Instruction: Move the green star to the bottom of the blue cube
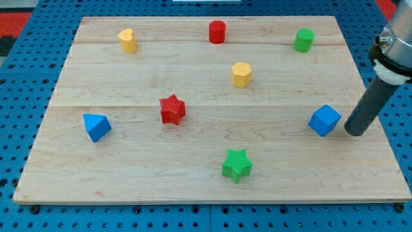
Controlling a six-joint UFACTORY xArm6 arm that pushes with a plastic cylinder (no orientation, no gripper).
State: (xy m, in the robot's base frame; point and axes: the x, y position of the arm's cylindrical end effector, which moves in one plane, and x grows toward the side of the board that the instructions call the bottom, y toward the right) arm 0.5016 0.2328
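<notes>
My tip (355,131) rests on the table (129,174) just right of the blue cube (324,120), holding nothing. The green star (237,165) lies flat below-left of the cube, no long axis, path clear.

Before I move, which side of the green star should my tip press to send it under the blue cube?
Press the green star on its side toward the view's left, pushing toward the view's right. The blue cube sits up and right of it, and my tip is just right of the cube, so I would circle below first.
</notes>
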